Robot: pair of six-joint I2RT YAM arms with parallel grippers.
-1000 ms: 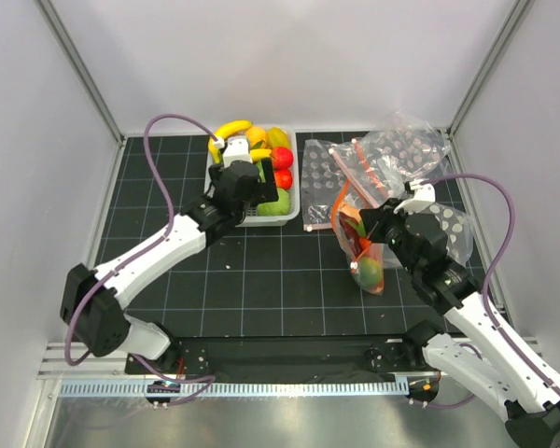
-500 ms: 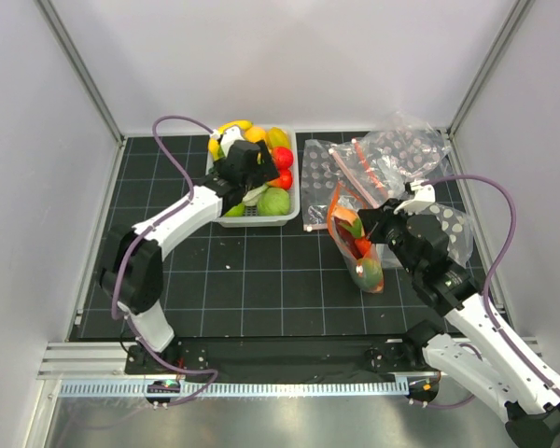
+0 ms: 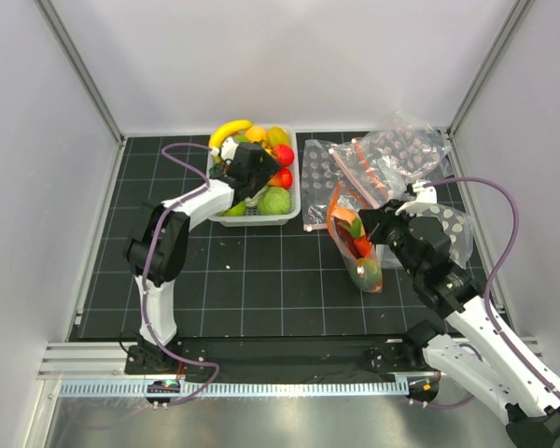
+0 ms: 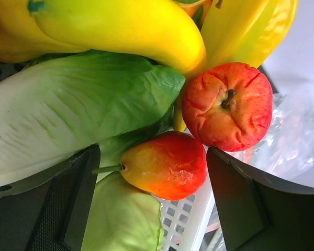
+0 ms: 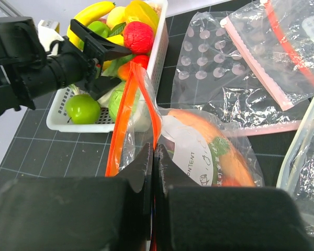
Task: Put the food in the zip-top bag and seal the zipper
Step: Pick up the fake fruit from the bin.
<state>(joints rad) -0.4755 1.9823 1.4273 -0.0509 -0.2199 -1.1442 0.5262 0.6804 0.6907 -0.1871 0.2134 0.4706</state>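
The left gripper (image 4: 153, 175) is inside the white tub (image 3: 294, 191) at the far left-centre of the mat (image 3: 261, 280). Its jaws stand wide and straddle a small orange-red pear (image 4: 165, 164); one finger is just beside the pear's red end, and contact cannot be confirmed. Around the pear lie a banana (image 4: 120, 26), a red apple (image 4: 227, 104) and a pale green leaf vegetable (image 4: 68, 115), all touching or nearly so. The right gripper (image 5: 153, 157) is clamped flat on the rim of the zip-top bag (image 3: 357, 245), which stands right of centre, mouth raised toward the tub, with several pieces of food already inside. The zipper (image 5: 123, 120) runs from the pinch point up along the mouth, and the mouth gapes. Spare bags (image 3: 373, 163) lie at the far right. The food is judged light, rigid and glossy, so it may squirt out of a grip taken off-centre. The pear is best held across its widest part, clear of the stem and of its neighbours. The bag is thin, soft and crinkly and will collapse if released. It is best held at the stiffer zipper strip, as the right gripper holds it here. Sealing will likely need the strip pressed along its full width.
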